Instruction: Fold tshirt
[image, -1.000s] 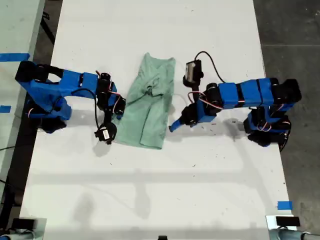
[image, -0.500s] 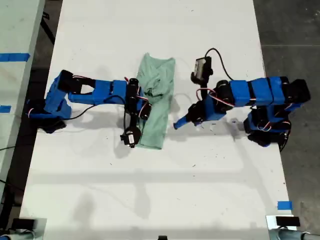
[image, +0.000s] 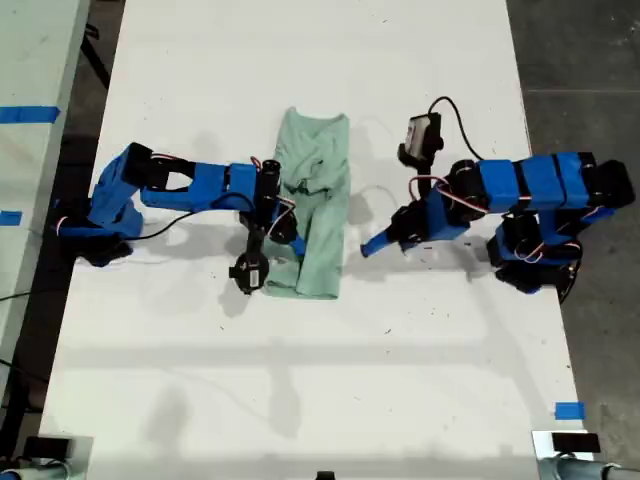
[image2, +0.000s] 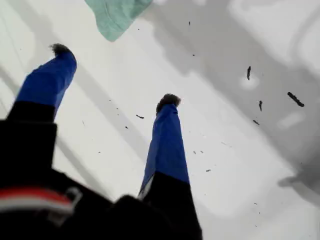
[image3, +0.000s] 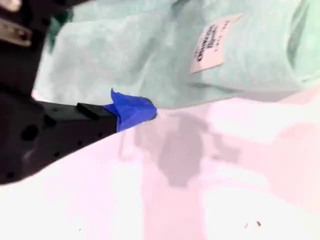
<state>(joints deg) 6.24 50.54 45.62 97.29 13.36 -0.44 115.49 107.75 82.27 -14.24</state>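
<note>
Obs.: the small pale mint-green cloth t-shirt (image: 315, 215) lies on the white tabletop (image: 300, 380), between the two blue arms. It is a narrow lengthwise strip, bunched and wrinkled around its middle. It looks part-folded, not finished.

First gripper (image: 372, 245): on the exterior view's right, off the cloth and just beside its edge. In its wrist view the jaws stand wide over bare tabletop, holding nothing, with only a corner of the t-shirt (image2: 116, 15) ahead.

Second gripper (image: 272, 255): on the exterior view's left, at the strip's edge near its lower end. Its wrist view shows one blue fingertip (image3: 132, 110) at the cloth's border, with the small white tag (image3: 212, 42) beyond. The other side of the jaws is not clearly visible, so I cannot tell whether they are pinching cloth or only touching it.

Risks, as judged:
- If that fingertip sits on top of the edge instead of under it, a lift or push would likely drag the whole strip sideways and undo the fold.
- The cloth is light and limp, and the first gripper is not pinning the far side. A one-sided pull could slide the t-shirt or skew it.
- The bunched middle may get folded in, leaving a lumpy, uneven result.
- A thin pinch of one layer could slip out partway.
</note>
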